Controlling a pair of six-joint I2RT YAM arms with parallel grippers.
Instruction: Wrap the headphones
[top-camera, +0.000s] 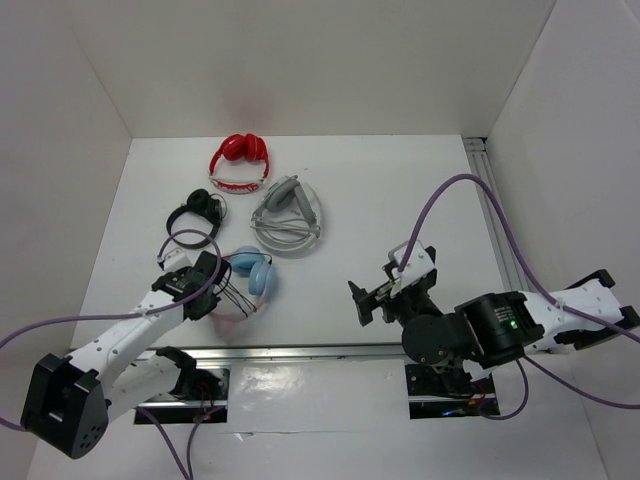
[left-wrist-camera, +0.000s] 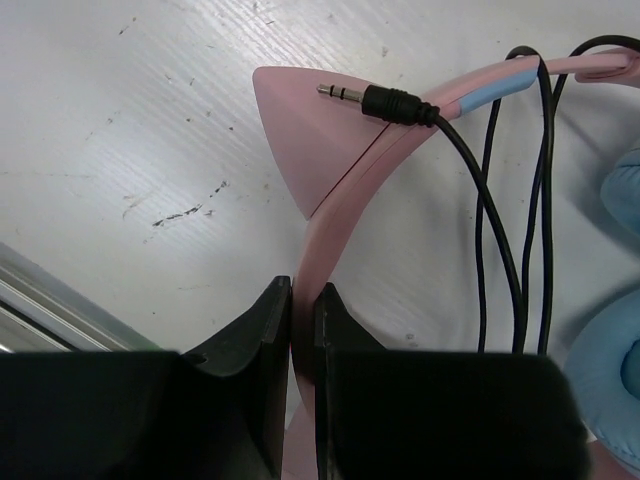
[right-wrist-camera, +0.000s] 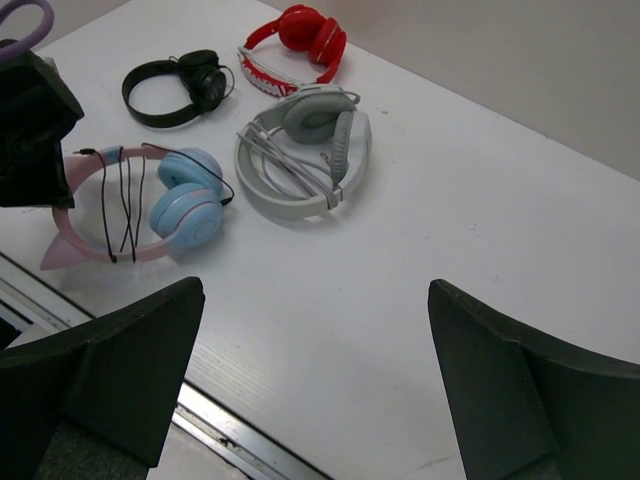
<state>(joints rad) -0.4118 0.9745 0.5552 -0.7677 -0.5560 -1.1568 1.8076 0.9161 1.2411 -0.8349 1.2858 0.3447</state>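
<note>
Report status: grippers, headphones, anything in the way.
Left gripper shut on headphones, at pink band. Right gripper open, empty. Cable looped across band, plug free. Grey pair nearby, apart.

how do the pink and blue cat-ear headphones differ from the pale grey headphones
The pink and blue cat-ear headphones have pointed ears and a black cable across the headband; the pale grey headphones have no ears and a pale cable. The left gripper pinches the pink pair's headband; the grey pair lies untouched. Both rest on the white table.

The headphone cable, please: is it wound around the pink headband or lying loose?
Wound: the cable crosses the headband in several loops, and its plug rests on a cat ear.
</note>
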